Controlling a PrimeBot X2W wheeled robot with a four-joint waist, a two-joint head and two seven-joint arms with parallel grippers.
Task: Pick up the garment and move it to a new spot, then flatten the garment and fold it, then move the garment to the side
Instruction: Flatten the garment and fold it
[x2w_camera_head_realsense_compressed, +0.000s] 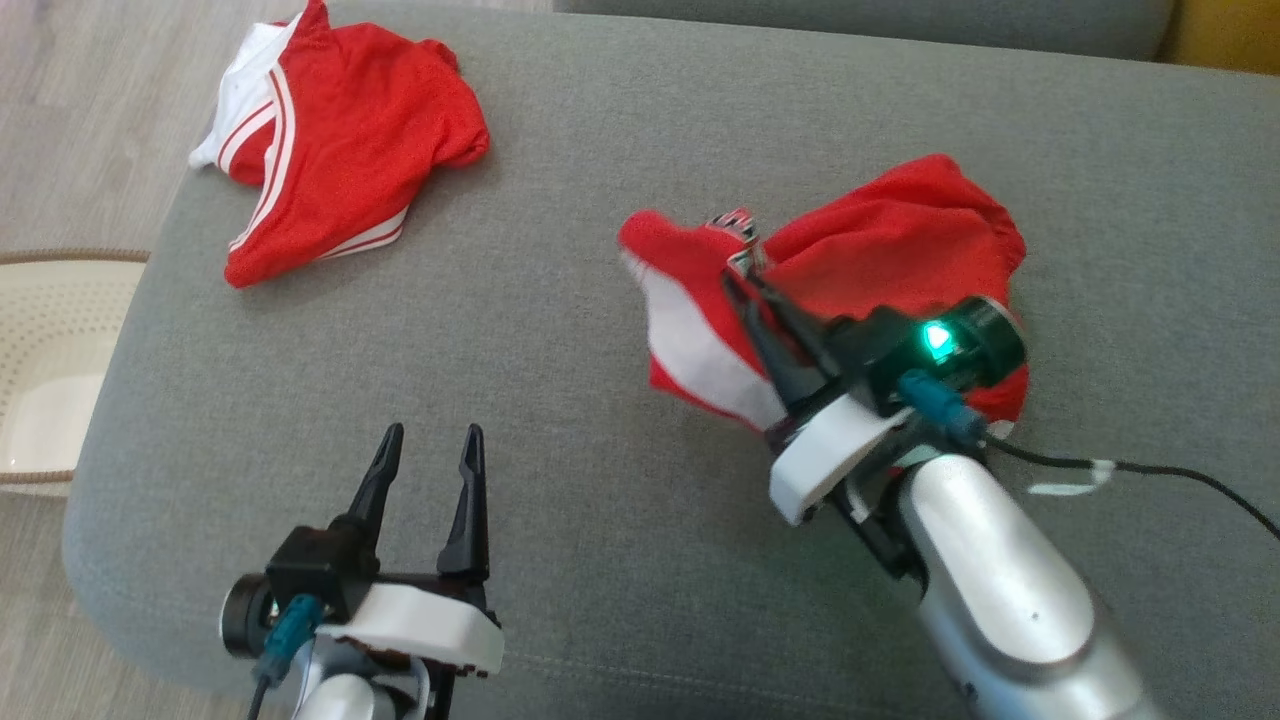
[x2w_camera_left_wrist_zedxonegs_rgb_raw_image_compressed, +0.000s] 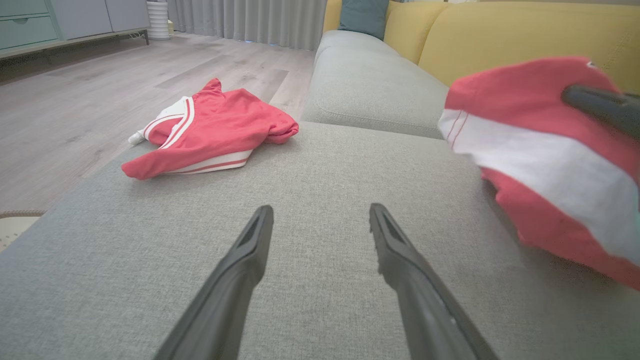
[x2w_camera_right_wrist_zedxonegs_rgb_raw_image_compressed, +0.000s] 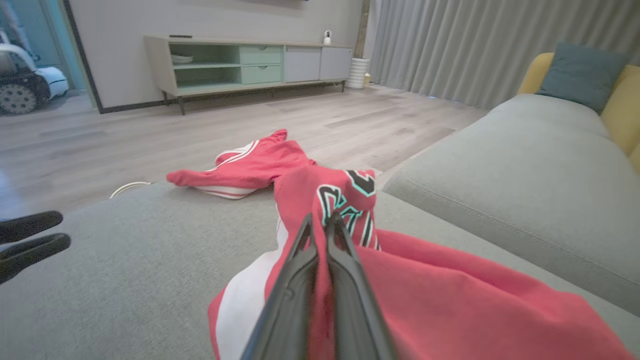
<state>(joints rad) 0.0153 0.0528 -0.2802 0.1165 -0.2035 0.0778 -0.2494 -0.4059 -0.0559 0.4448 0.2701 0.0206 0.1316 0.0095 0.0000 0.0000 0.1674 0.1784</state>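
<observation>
A crumpled red garment (x2w_camera_head_realsense_compressed: 900, 230) with white panels and a printed patch lies on the right part of the grey sofa seat (x2w_camera_head_realsense_compressed: 560, 330). My right gripper (x2w_camera_head_realsense_compressed: 745, 275) is shut on a raised fold of it near the print. In the right wrist view the closed gripper (x2w_camera_right_wrist_zedxonegs_rgb_raw_image_compressed: 320, 222) pinches red cloth (x2w_camera_right_wrist_zedxonegs_rgb_raw_image_compressed: 450, 300) that bunches up between the fingers. My left gripper (x2w_camera_head_realsense_compressed: 432, 440) hovers open over bare seat at the front left, holding nothing. The left wrist view has the open left gripper (x2w_camera_left_wrist_zedxonegs_rgb_raw_image_compressed: 321, 210) with the garment (x2w_camera_left_wrist_zedxonegs_rgb_raw_image_compressed: 525, 100) lifted at the right.
A second red and white garment (x2w_camera_head_realsense_compressed: 340, 140) lies crumpled at the seat's far left corner. A cream perforated basket (x2w_camera_head_realsense_compressed: 50, 350) stands on the floor left of the sofa. A black cable (x2w_camera_head_realsense_compressed: 1150, 465) trails from my right wrist. The yellow backrest (x2w_camera_left_wrist_zedxonegs_rgb_raw_image_compressed: 500, 40) rises behind.
</observation>
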